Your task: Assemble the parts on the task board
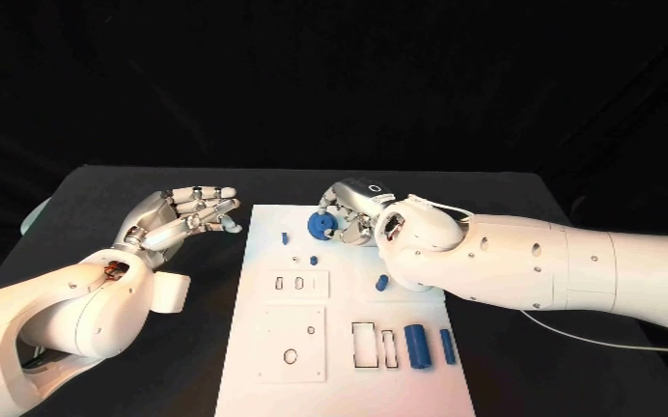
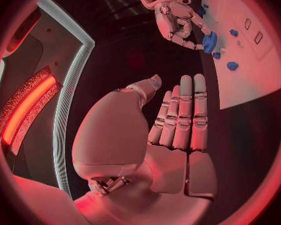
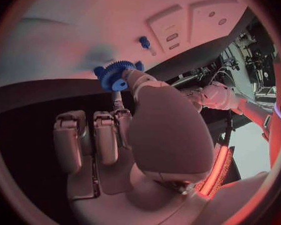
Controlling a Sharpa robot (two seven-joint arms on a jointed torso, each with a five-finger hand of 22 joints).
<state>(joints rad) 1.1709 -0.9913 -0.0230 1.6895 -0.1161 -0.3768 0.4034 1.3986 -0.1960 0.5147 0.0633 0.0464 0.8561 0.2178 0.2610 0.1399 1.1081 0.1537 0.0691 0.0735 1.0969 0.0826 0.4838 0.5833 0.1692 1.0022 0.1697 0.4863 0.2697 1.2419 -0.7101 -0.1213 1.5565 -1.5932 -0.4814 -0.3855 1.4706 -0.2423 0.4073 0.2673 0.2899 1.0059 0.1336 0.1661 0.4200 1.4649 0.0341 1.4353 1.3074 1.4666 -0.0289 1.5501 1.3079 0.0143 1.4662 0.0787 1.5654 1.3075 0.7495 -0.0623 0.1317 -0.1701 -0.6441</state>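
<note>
On the black surface (image 1: 125, 195) lies the white rectangular task board (image 1: 341, 349). At its twelve o'clock end the right silver hand (image 1: 355, 209) pinches a small blue toothed gear (image 1: 320, 226) in its fingers (image 1: 339, 229). At nine o'clock, beside the board, the left silver hand (image 1: 188, 216) hovers with fingers apart. Two blue cylindrical parts (image 1: 418, 342) lie near five o'clock.

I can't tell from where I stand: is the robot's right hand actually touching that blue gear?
Touching. The right wrist view shows the right hand with a fingertip pressed against the blue gear, no gap between them.
</note>
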